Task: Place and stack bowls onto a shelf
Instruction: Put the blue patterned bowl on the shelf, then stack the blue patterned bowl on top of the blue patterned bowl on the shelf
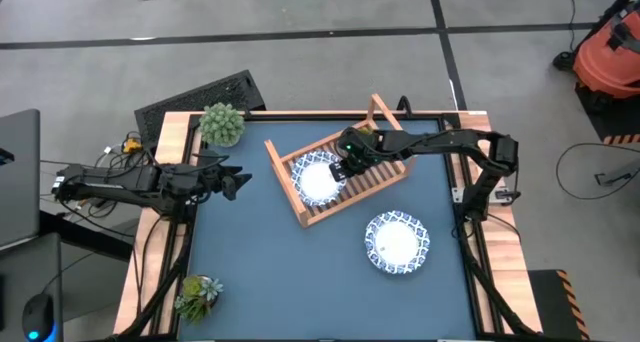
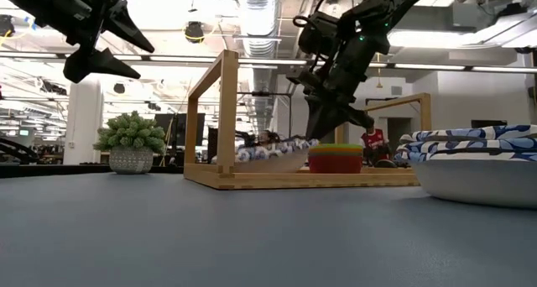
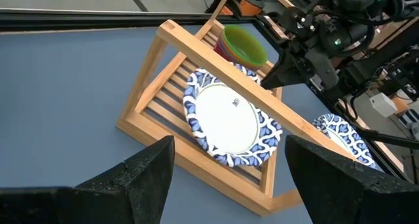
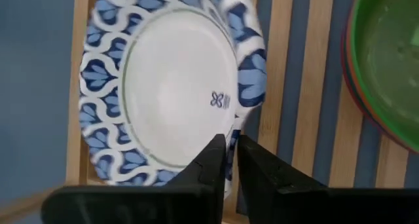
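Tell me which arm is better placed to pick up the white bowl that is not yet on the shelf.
Probably the right. The right hand is at the shelf, pinching the rim of the bowl already there, and the loose bowl lies on that hand's side. The left hand hovers open at the table's far edge.

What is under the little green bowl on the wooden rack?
The small round green bowl sits nested in a pink bowl, whose rim shows beneath it. Below them is the light wooden slatted rack. The pink bowl's inside is covered.

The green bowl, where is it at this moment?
In the high view the green bowl sits hidden under the right gripper. The left wrist view shows it on the shelf, nested in a pink bowl, beside the blue-rimmed white bowl.
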